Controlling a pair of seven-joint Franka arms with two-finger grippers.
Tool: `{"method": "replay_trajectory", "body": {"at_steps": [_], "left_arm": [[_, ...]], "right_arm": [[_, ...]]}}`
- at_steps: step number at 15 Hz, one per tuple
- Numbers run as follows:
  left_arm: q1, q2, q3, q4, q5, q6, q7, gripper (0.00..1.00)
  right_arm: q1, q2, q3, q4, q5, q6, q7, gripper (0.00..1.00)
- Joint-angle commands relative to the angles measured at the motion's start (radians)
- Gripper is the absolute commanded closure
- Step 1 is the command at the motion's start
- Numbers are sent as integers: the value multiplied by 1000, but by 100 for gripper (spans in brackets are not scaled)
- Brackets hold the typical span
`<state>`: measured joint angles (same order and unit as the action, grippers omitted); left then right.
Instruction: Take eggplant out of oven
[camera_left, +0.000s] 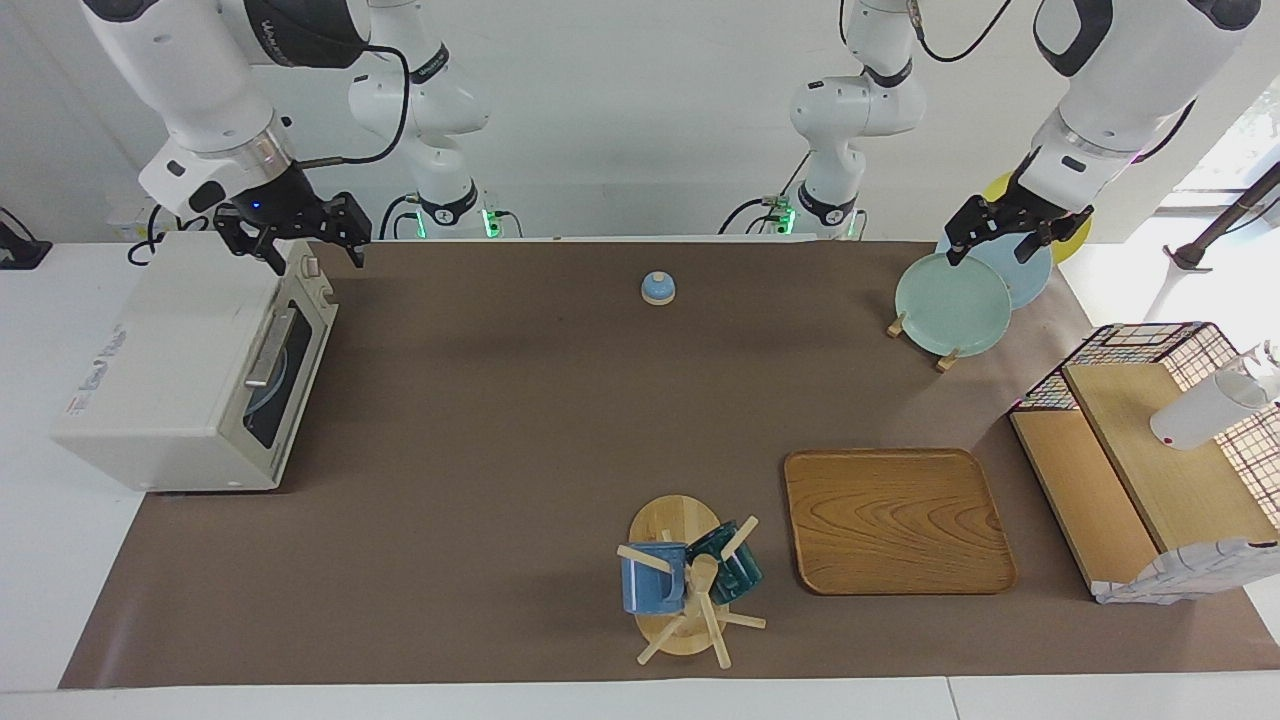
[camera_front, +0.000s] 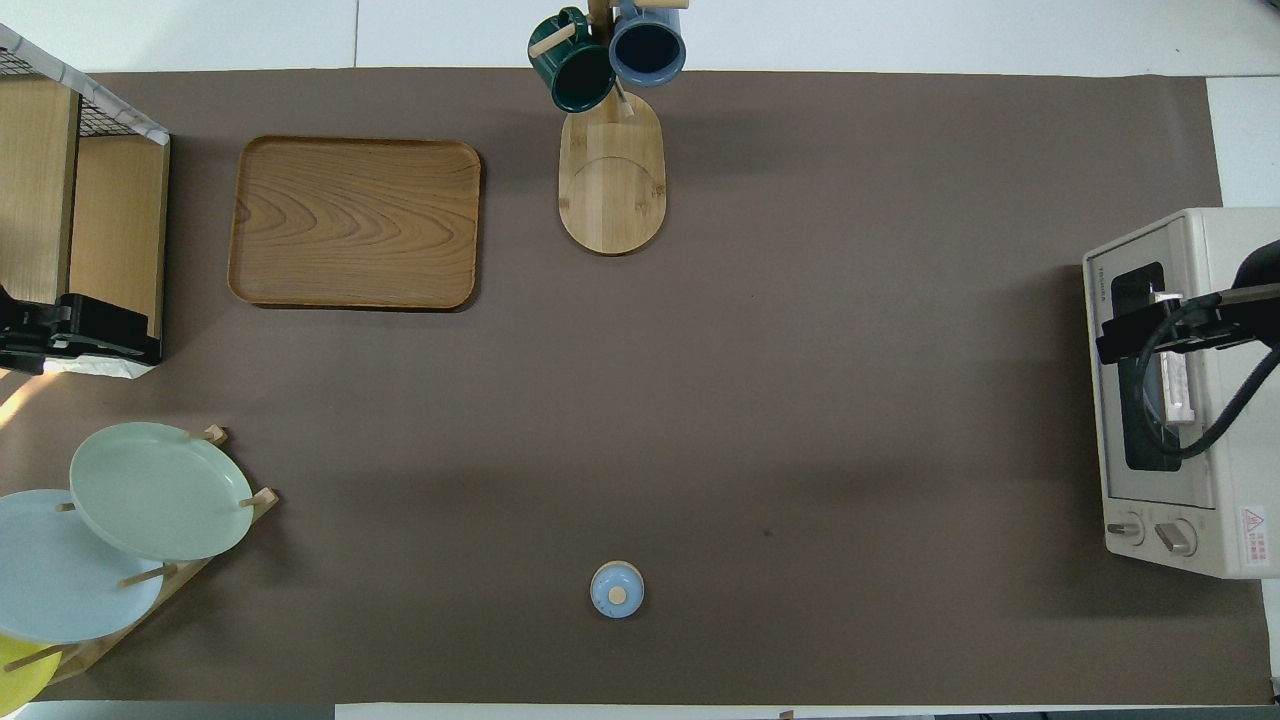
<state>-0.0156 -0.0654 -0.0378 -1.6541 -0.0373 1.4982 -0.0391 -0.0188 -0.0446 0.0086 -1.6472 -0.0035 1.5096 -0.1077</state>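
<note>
**Oven door shut, both arms raised**

The right gripper (camera_left: 300, 238), black with two stubby fingers spread apart and nothing between them, hangs at the upper left of the facing view over the knob end of the oven (camera_left: 190, 365). The oven is a boxy, off-white metal shell with a dark glass door, closed, a metal bar handle and two knobs; there is grey lettering on its top and a small red warning sticker near the knobs, neither clear enough for me to read. Something pale and round shows dimly through the glass. I cannot make out the eggplant anywhere; if it is inside, the glass hides it.

The left gripper (camera_left: 1005, 232), at the upper right of the facing view, hovers over the plates (camera_left: 950, 303), fingers parted and holding nothing. Three glossy round plates, one pale green, one pale blue and one yellow, stand tilted in a wooden peg rack.

In the upper middle sits one small blue domed lid (camera_left: 658, 288) with a tan knob. At the lower middle a wooden mug tree (camera_left: 680, 580) on an oval base carries two mugs, one blue and one dark green. Beside it lies one rounded rectangular wooden tray (camera_left: 897, 520) with a wavy grain. At the right edge stands a wooden shelf (camera_left: 1140, 480) with a wire basket. Smooth brown paper (camera_left: 500, 430) covers the table.
</note>
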Motion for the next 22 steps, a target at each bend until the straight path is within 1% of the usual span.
{"method": "replay_trajectory", "body": {"at_steps": [1, 10, 12, 13, 14, 16, 19, 22], "left_arm": [[10, -13, -7, -7, 14, 5, 1, 0], [10, -13, -7, -7, 14, 5, 1, 0], [10, -13, -7, -7, 14, 5, 1, 0], [10, -13, -7, -7, 14, 5, 1, 0], [10, -13, -7, -7, 14, 5, 1, 0], [10, -13, -7, -7, 14, 5, 1, 0], [10, -13, -7, -7, 14, 5, 1, 0], [10, -13, -7, -7, 14, 5, 1, 0]], "right_arm": [[2, -8, 2, 1, -6, -6, 13, 0], [-9, -15, -2, -16, 14, 6, 8, 0], [-12, -15, -5, -28, 2, 67, -13, 73], [-12, -30, -9, -64, -4, 87, -24, 98], [-15, -55, -10, -118, -6, 133, -27, 100], [-41, -86, -12, -224, -29, 243, -26, 100], [-44, -94, -10, -269, -186, 280, -24, 100], [-85, -83, -12, -315, -207, 345, -24, 100]]}}
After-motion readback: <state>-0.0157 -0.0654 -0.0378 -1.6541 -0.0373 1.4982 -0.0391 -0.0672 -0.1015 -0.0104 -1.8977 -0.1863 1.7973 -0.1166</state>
